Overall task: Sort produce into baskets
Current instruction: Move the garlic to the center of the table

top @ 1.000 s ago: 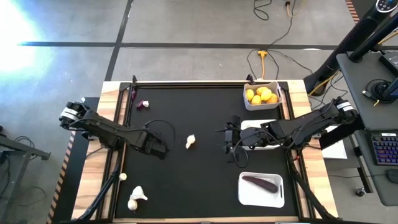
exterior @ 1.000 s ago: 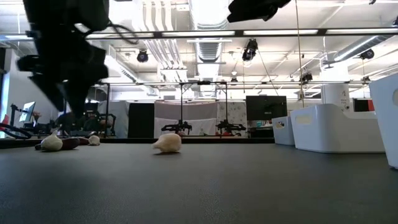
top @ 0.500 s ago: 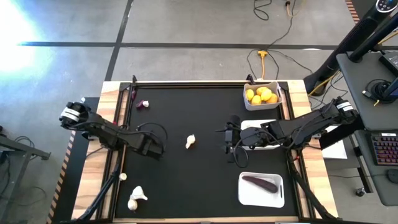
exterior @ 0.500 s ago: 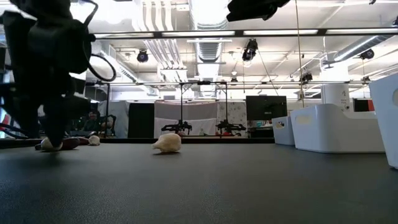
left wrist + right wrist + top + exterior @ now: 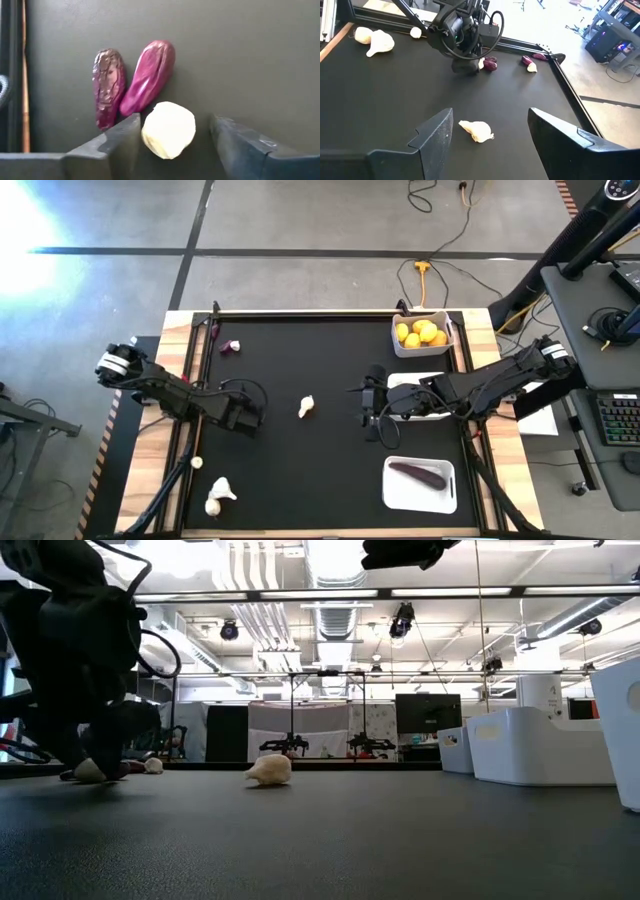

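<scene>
Leftward the left gripper [image 5: 172, 137] had drawn, fingers [image 5: 117, 142] spread astride a garlic bulb [image 5: 168, 129] beside two eggplants [image 5: 148, 76]; right gripper [image 5: 372, 402] waited open mid-worktop [image 5: 310, 465], broad bare mat around, baskets [image 5: 421, 485] along the right edge

Apart from a "4" on the white pillar, no text, label, brand, number or sign can be read in any of the views.
</scene>
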Controlling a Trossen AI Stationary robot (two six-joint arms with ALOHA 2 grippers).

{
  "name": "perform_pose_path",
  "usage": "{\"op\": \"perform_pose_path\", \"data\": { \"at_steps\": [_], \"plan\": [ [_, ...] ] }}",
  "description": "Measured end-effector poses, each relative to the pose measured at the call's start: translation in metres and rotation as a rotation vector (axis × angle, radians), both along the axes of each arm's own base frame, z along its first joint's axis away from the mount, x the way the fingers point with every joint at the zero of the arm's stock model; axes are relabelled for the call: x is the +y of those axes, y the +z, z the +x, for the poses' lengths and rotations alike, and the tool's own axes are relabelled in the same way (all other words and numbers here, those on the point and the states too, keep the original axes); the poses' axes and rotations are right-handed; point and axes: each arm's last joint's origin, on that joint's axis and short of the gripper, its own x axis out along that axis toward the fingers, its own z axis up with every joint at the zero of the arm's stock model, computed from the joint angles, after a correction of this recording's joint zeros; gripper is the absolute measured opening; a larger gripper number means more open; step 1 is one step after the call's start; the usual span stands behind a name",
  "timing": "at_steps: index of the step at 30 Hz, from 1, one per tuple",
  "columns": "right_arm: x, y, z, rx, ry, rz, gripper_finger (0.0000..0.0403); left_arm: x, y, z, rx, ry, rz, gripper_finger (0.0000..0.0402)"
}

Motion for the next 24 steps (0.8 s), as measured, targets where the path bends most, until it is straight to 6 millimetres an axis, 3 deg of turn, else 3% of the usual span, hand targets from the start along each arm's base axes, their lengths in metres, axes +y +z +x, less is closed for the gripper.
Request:
{"op": "perform_pose_path", "data": {
  "at_steps": [8, 12, 18, 24],
  "plan": [
    [0.0, 0.0, 0.0, 0.001, 0.001, -0.001, 0.0249, -0.001, 0.0, 0.007, -0.045, -0.051, 0.008, 0.0129],
    [0.0, 0.0, 0.0, -0.001, 0.002, -0.003, 0.0246, -0.008, 0.009, 0.038, -0.232, -0.231, 0.044, 0.0098],
    [0.0, 0.0, 0.0, -0.002, 0.001, -0.001, 0.025, -0.016, 0.029, 0.088, -0.504, -0.478, 0.172, 0.0095],
    [0.0, 0.0, 0.0, -0.003, 0.001, 0.0, 0.0249, 0.01, 0.013, 0.115, -0.475, -0.372, 0.193, 0.0095]
  ]
}}
